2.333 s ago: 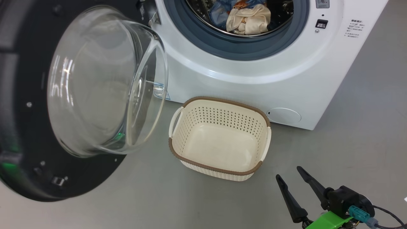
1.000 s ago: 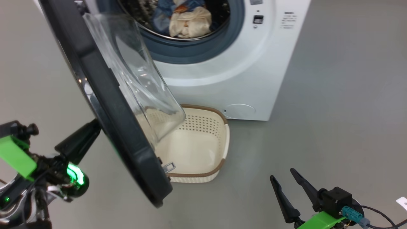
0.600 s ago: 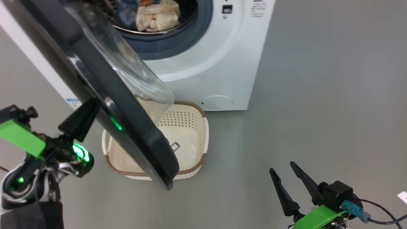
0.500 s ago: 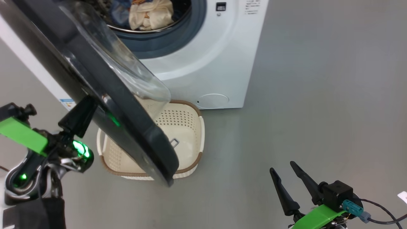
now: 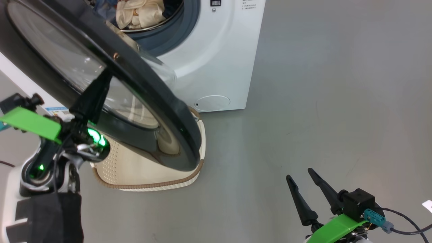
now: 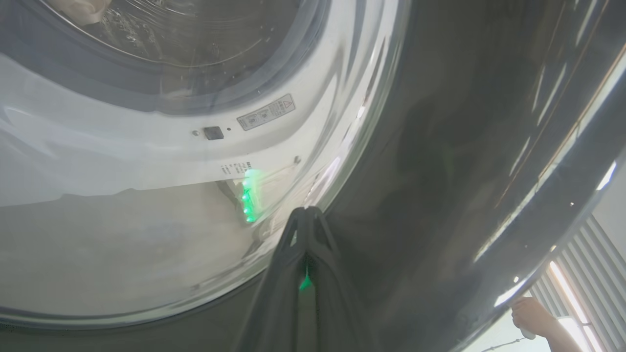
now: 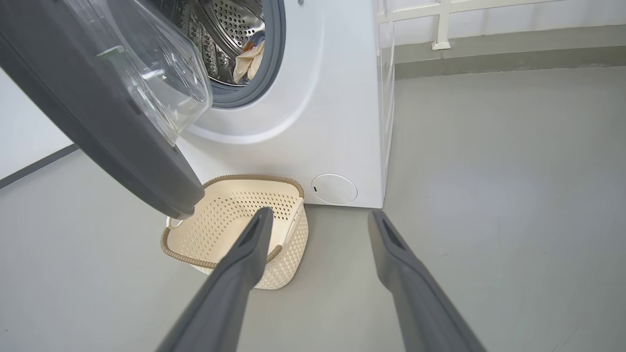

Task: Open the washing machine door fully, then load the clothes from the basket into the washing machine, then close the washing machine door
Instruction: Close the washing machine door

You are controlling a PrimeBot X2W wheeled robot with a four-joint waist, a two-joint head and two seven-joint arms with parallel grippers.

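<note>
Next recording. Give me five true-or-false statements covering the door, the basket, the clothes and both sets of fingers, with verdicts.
1. The left fingers are shut, with their tips at the outer face of the washing machine door. True.
2. The door is latched shut. False: it stands ajar, swung away from the opening.
3. The basket is empty. True.
4. The clothes are in the basket. False: they lie inside the drum of the washing machine.
5. The right fingers grip a cloth. False: they are open and empty above the floor.
</note>
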